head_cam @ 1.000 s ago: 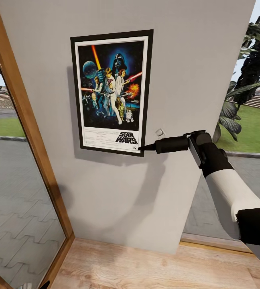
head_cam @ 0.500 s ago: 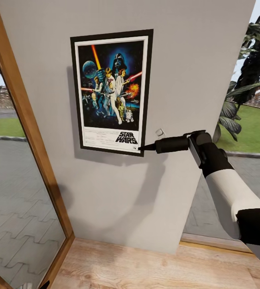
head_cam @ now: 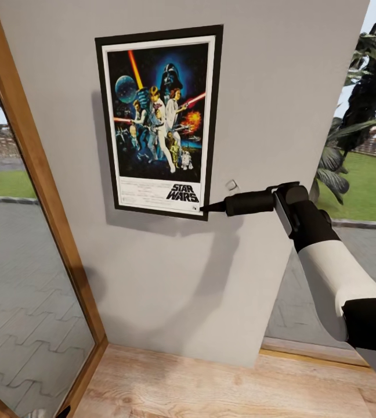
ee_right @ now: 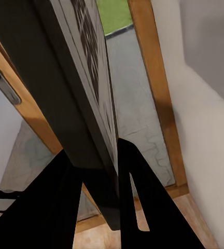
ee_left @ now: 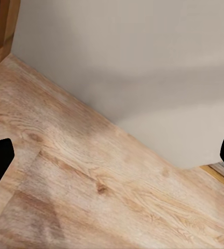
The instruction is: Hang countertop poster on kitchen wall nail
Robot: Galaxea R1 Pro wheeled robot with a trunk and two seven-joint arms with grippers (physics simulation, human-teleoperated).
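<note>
Right arm: it reached in from the lower right, the white forearm rising to a black wrist, then the black tool body lying level and pointing left toward the wall (head_cam: 176, 273).
Right gripper (head_cam: 205, 208): its tips met the lower right corner of the poster (head_cam: 159, 119); the head view showed them only as a thin dark point against the frame.
Grip, right wrist view: two black fingers (ee_right: 138, 207) stood closed on either side of the poster's (ee_right: 86, 93) thin black edge, clamping it near the corner.
Poster: it was upright and held just in front of the grey wall, tilted slightly, with the title lettering at the bottom and the characters above on dark blue, inside a white border and black frame.
Nail (head_cam: 231, 185): a small pale stub stuck out of the wall just right of the poster's lower corner, just above the gripper, apart from the frame.
Left gripper (ee_left: 112, 155): the left wrist view showed its two black tips at opposite edges of the picture, wide apart, with nothing between them.
Below the left gripper: a wooden floor (ee_left: 91, 187) met the foot of the grey wall.
Window (head_cam: 25, 273): a tall wood-framed pane stood left of the wall, with paving and grass beyond; the right wrist view showed that frame behind the poster's edge.
</note>
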